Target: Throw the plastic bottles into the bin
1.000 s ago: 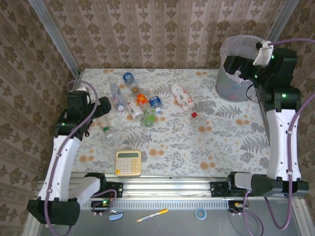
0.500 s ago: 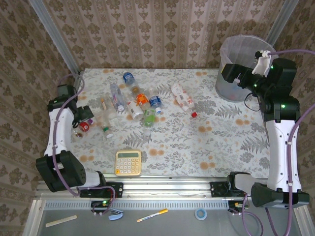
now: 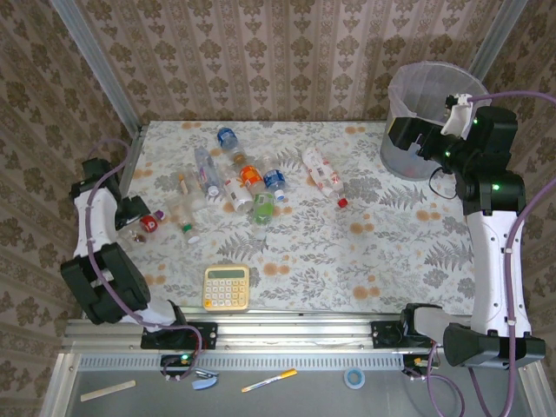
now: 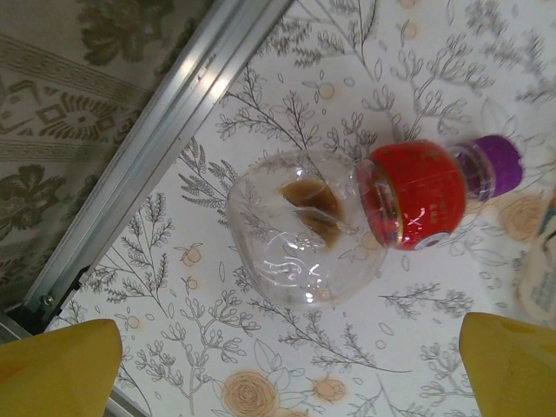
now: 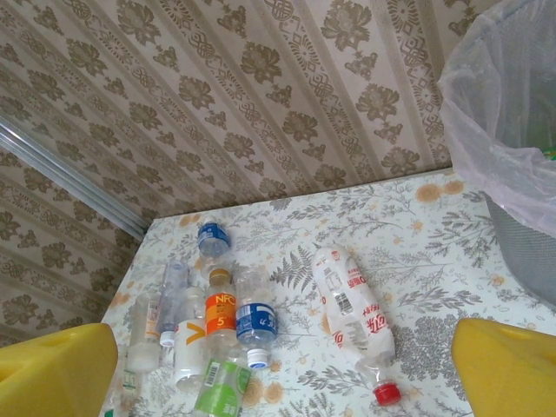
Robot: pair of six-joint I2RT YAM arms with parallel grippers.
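The left tool hangs at the desk's left edge, right over a round red bottle that lies on its side close to the metal rail. Its jaws stand wide and hold nothing. I judge this to be the approach to a pick, with most of the task not yet done. The next move calls for coming straight down, setting the fingers on either side of the bulbous clear body, and closing gently, since so round a shape may roll or squirt out.

To the right, the other bottles lie in a loose heap at the desk's far middle, with one white, red-printed bottle a little apart towards the bin. I count about eleven bottles on the desk, though some overlap and the count is not sure. One yellow calculator sits near the front edge and is not to be thrown.

The one bin stands at the far right corner. What it holds cannot be told. The right tool hovers just beside it, jaws wide and empty.
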